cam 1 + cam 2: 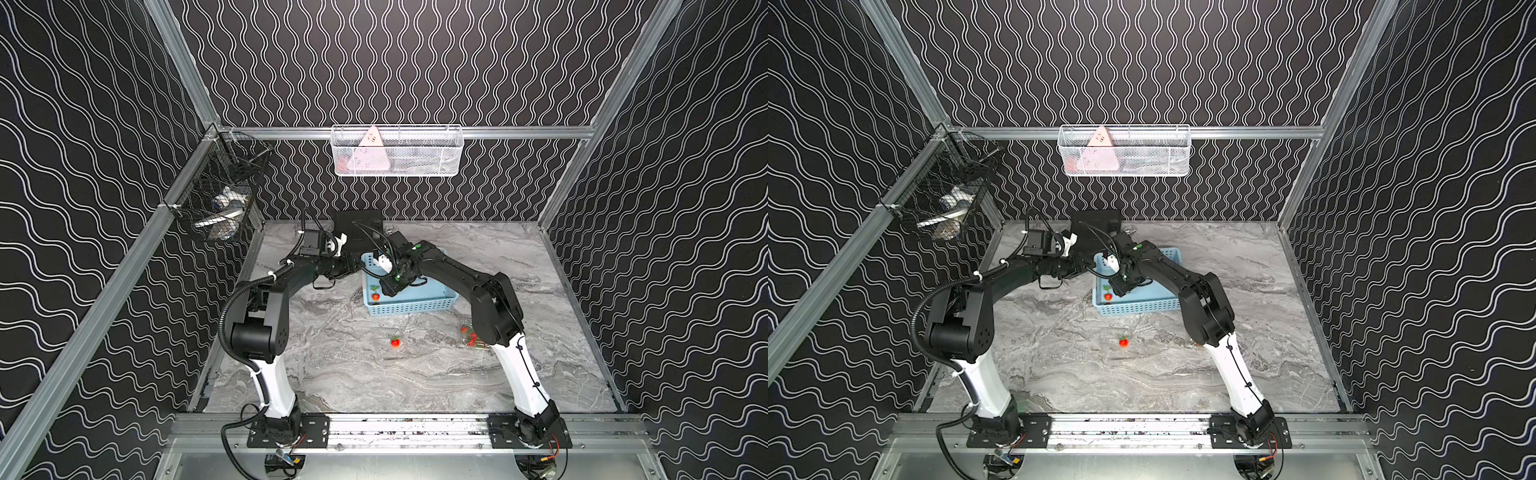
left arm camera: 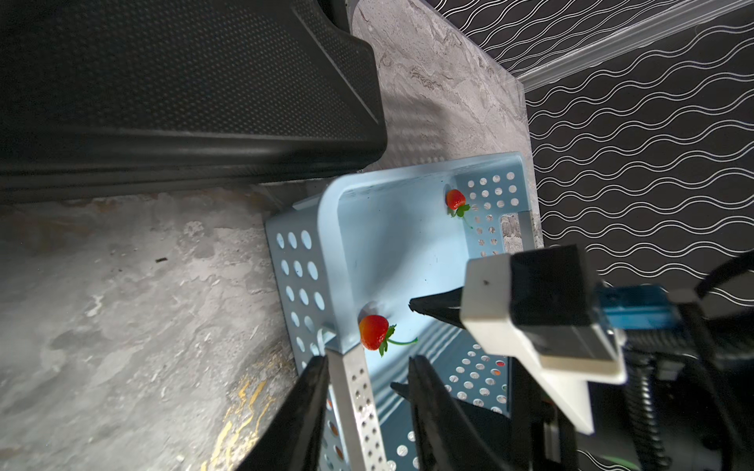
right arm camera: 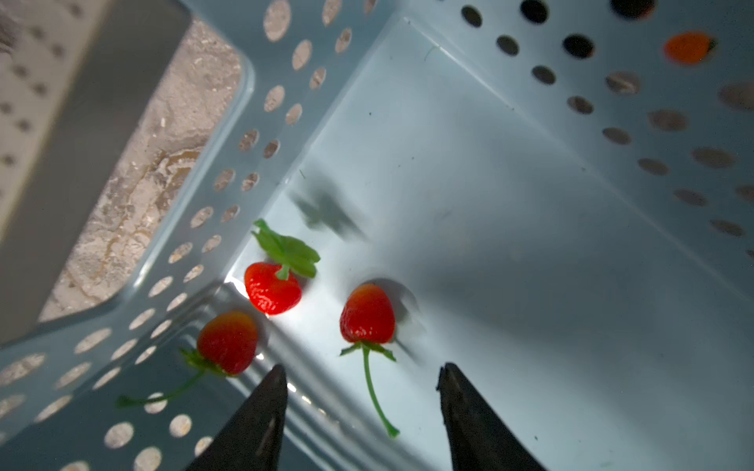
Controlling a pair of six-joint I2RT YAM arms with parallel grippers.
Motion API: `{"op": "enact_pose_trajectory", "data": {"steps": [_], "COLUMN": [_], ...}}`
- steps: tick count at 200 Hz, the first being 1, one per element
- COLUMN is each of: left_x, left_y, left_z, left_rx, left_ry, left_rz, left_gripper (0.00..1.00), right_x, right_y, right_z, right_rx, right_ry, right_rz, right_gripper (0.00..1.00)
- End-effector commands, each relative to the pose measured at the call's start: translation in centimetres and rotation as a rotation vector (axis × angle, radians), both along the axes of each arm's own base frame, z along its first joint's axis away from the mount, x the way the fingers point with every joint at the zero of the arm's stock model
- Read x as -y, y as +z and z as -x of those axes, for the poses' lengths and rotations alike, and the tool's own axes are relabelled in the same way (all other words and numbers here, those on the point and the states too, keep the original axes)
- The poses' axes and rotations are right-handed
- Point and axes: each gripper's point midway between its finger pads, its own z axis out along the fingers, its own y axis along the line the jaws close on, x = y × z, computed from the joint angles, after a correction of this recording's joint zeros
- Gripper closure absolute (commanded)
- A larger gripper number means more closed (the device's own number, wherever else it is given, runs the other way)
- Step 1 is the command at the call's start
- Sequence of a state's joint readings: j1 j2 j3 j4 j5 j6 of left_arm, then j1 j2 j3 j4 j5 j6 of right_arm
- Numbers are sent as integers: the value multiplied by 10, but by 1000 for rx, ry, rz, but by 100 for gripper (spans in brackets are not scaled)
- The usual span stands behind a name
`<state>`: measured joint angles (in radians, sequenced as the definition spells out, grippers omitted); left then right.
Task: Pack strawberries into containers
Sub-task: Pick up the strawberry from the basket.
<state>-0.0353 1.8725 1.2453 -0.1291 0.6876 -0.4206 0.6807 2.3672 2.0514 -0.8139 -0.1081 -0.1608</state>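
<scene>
Three strawberries (image 3: 271, 287) (image 3: 367, 314) (image 3: 226, 342) lie on the floor of the light blue basket (image 3: 612, 102). My right gripper (image 3: 363, 367) hangs open just above them, nothing between its fingers but the middle berry's stem below. My left gripper (image 2: 367, 359) is part open around the basket's near wall (image 2: 351, 391), one finger outside and one inside, close to a berry (image 2: 373, 332). In both top views a clear container (image 1: 397, 338) (image 1: 1124, 341) holding one strawberry sits in front of the basket (image 1: 415, 307). Another container (image 1: 471, 336) with several berries is partly hidden by my right arm.
A black textured tray (image 2: 183, 102) (image 1: 359, 226) stands against the back wall behind the basket. A white wire basket (image 1: 397, 151) hangs on the back wall and a black wire basket (image 1: 224, 195) on the left wall. The right arm crosses over the basket.
</scene>
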Motion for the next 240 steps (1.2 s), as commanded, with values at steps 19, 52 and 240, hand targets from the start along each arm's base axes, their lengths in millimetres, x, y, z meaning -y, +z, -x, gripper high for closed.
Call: {"op": "enact_pose_trajectory", "data": {"steps": [19,52,240], "left_x": [1,1,1], "left_y": [5,4,8], "left_z": [-2,-2,-2], "left_rx": [19,16,26], "left_ry": [-16,-17,-15], "left_rz": [2,3,2], "left_gripper": [61,61,61], "right_x": [-2,-3,-1], "right_y": [-11,-20,84], "right_z": [0,0,0], "right_rx": [-10,-16,126], "right_ry": [44,50,-18], "right_rz": [25,30,-123], "right_gripper": [38,40,71]}}
